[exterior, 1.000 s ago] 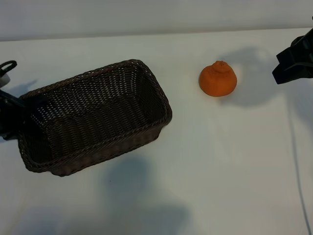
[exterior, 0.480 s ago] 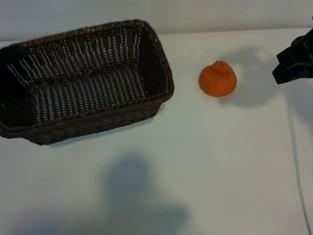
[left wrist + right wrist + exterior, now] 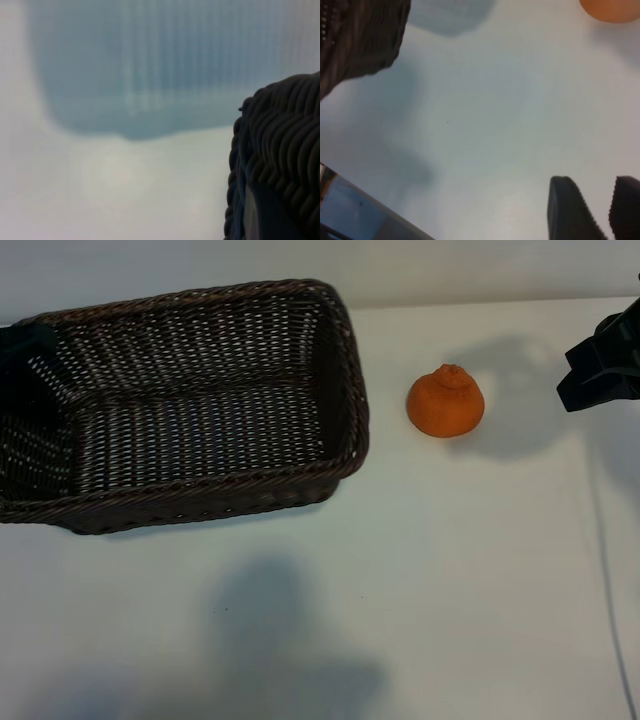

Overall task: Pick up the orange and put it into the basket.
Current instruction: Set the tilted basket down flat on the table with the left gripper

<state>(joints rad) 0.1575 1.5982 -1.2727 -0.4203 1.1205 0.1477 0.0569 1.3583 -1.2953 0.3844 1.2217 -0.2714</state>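
The orange [image 3: 446, 403] sits upright on the white table, right of centre, its knob on top; its edge also shows in the right wrist view [image 3: 612, 10]. The dark brown wicker basket [image 3: 355, 390] fills the left of the exterior view. My left gripper [image 3: 20, 348] is shut on the braided rim [image 3: 280, 140] at the basket's left end, with one finger [image 3: 260, 215] against the weave. My right gripper [image 3: 598, 368] hangs at the right edge, to the right of the orange and apart from it, its fingertips [image 3: 570, 210] open with nothing between them.
The white table [image 3: 450, 590] stretches out in front of the orange and the basket. A thin shadow [image 3: 605, 570] runs down the right side. One corner of the basket [image 3: 360, 35] shows in the right wrist view.
The basket has swung round in the left gripper's hold, moving toward the back of the table and nearer the orange. The orange and the right arm have not moved.
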